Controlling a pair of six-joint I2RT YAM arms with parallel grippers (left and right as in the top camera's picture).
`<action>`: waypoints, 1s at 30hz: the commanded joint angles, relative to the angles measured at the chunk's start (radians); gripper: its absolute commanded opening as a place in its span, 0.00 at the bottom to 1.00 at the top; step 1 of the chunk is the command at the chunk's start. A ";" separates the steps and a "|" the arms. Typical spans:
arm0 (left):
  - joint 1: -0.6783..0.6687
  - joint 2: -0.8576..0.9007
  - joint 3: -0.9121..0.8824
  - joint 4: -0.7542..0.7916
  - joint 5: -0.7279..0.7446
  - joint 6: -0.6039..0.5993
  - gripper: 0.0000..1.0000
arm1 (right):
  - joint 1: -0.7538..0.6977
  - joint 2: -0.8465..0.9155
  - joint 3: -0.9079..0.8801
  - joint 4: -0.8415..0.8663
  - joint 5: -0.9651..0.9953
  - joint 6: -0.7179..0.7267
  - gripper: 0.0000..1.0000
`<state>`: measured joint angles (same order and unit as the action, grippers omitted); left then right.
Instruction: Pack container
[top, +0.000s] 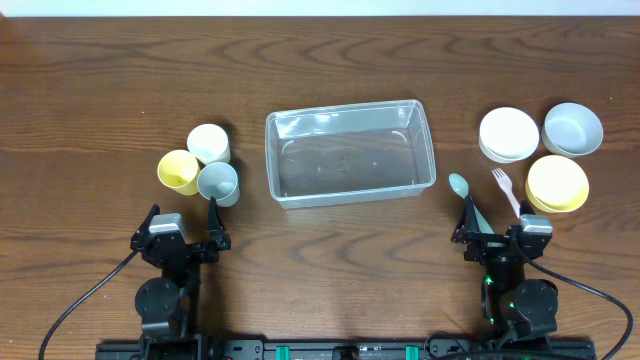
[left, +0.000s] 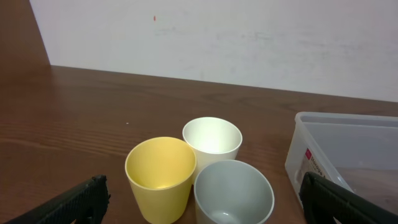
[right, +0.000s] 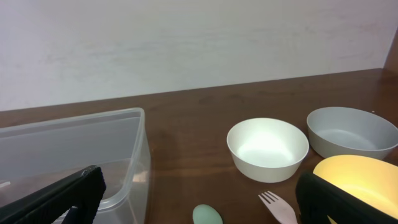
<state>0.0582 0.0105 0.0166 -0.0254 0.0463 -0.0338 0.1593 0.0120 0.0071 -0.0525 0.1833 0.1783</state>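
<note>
The clear plastic container (top: 350, 153) sits empty in the middle of the table; it also shows in the left wrist view (left: 348, 146) and the right wrist view (right: 81, 146). A yellow cup (top: 178, 171), a white cup (top: 209, 143) and a grey cup (top: 218, 183) stand left of it. A white bowl (top: 508, 134), a grey bowl (top: 572, 129), a yellow bowl (top: 557, 183), a green spoon (top: 460, 187) and a pink fork (top: 503, 186) lie to its right. My left gripper (top: 182, 226) is open and empty just in front of the cups. My right gripper (top: 500, 232) is open and empty in front of the spoon and fork.
The cups show close up in the left wrist view: yellow cup (left: 160, 174), white cup (left: 212, 140), grey cup (left: 233, 193). The right wrist view shows the white bowl (right: 267, 148), grey bowl (right: 351, 132), yellow bowl (right: 357, 177), spoon (right: 207, 216) and fork (right: 277, 208).
</note>
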 joint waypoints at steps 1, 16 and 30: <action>0.006 -0.006 -0.013 -0.043 -0.005 -0.013 0.98 | -0.008 -0.007 -0.002 -0.004 -0.009 -0.007 0.99; 0.006 0.131 0.117 -0.055 -0.006 -0.106 0.98 | -0.008 0.158 0.101 -0.056 -0.066 -0.008 0.99; 0.006 0.892 0.943 -0.773 -0.005 -0.107 0.98 | -0.008 1.069 1.035 -0.684 -0.217 -0.171 0.99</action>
<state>0.0582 0.7826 0.7952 -0.6777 0.0452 -0.1345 0.1593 0.9245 0.8368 -0.6228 0.0013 0.0647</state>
